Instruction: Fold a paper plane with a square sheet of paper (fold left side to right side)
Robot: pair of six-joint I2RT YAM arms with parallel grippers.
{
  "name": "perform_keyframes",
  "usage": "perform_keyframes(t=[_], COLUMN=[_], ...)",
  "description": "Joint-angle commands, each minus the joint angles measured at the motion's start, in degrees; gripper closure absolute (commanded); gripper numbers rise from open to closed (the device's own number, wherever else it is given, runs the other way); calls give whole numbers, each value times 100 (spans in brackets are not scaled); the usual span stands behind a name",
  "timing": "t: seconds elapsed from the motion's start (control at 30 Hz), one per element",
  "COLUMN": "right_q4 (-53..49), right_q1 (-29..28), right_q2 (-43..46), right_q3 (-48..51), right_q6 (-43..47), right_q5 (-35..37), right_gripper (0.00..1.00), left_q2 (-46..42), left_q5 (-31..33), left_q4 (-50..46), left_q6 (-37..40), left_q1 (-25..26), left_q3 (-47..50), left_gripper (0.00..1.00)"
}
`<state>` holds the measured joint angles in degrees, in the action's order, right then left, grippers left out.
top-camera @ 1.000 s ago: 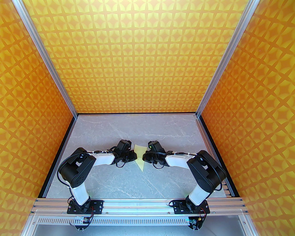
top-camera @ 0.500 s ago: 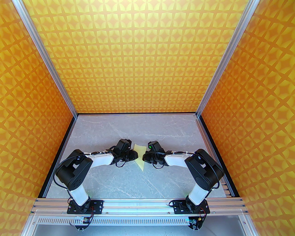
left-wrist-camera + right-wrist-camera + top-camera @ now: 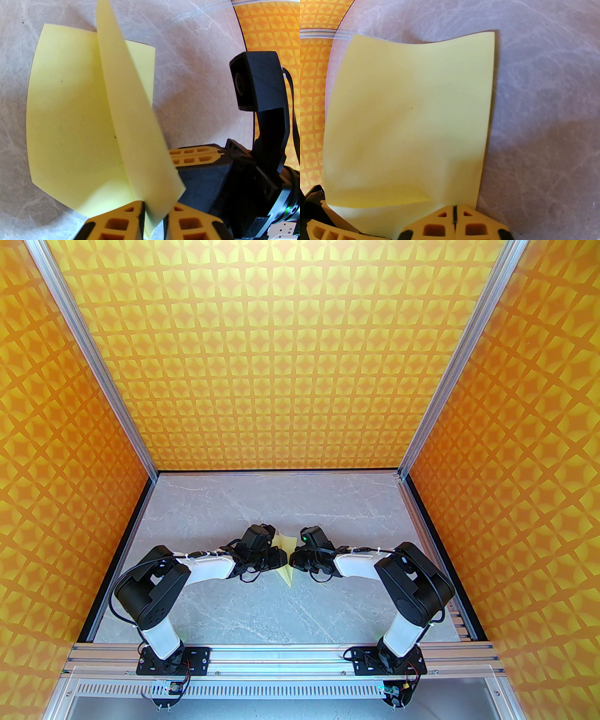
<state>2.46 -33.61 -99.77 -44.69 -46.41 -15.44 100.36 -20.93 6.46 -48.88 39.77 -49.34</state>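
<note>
You've got the sheet lying mid-desk, right btw the two arms, w/ one pointed corner aimed at the near edge in the top view. Most of it lies flat, but one side is lifted. In the left wrist view a flap of the sheet stands up off the flat part and runs down into your left jaws. Those jaws are narrow, w/ the orange fingers close on either side of the flap's lower edge. Can't tell if they really pinch it or the paper just sits in the gap. Your right jaws are closed w/ nothing btw them: the two fingers meet, leaving only a thin dark line. Their tips sit at the near edge of the sheet in the right wrist view; can't tell if they touch the paper. From the left wrist cam the right fingers lie just right of the flap's lower end. In the top view the two sets of jaws nearly meet over the sheet's ctr. The sheet shows a soft wave along its far edge and a shallow fold near the right tips.
</note>
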Motion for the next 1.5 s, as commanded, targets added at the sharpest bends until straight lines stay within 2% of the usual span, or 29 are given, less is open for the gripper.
perform_keyframes(t=[0.0, 0.2, 0.33, 0.37, 0.4, 0.57, 0.73, 0.8, 0.9, 1.07, 1.17, 1.47], right_q4=[-237, -211, -206, -202, -209, -218, -211, -211, -211, -211, -198, -224], right_q1=[12, 12, 12, 12, 12, 12, 12, 12, 7, 12, 12, 12], right_q2=[-185, -166, -145, -136, -135, -121, -135, -138, -131, -132, -149, -192], right_q3=[100, 124, 126, 122, 119, 144, 135, 130, 144, 153, 171, 166], right_q6=[55, 53, 53, 62, 62, 73, 71, 75, 79, 80, 72, 89], right_q5=[77, 76, 76, 81, 79, 88, 68, 59, 59, 59, 59, 51], right_gripper=[100, 100, 100, 100, 100, 100, 100, 100, 100, 100, 100, 100], left_q2=[-22, 20, 180, 195, 197, 186, 193, 195, 106, -73, -145, -258], left_q5=[-32, 187, 263, 290, 336, 475, 561, 581, 590, 590, 582, 249], left_q4=[-23, -542, -764, -807, -871, -1127, -1275, -1321, -1264, -1084, -917, -300], left_q6=[-4, 216, 289, 312, 333, 423, 497, 513, 506, 509, 484, 312], left_q1=[9, -31, -22, -22, -14, -13, -30, -72, -131, -145, -145, -145], left_q3=[-164, -315, -468, -491, -511, -604, -668, -691, -664, -570, -506, -325], left_gripper=[80, 80, 91, 98, 100, 100, 67, 63, 63, 73, 76, 76])
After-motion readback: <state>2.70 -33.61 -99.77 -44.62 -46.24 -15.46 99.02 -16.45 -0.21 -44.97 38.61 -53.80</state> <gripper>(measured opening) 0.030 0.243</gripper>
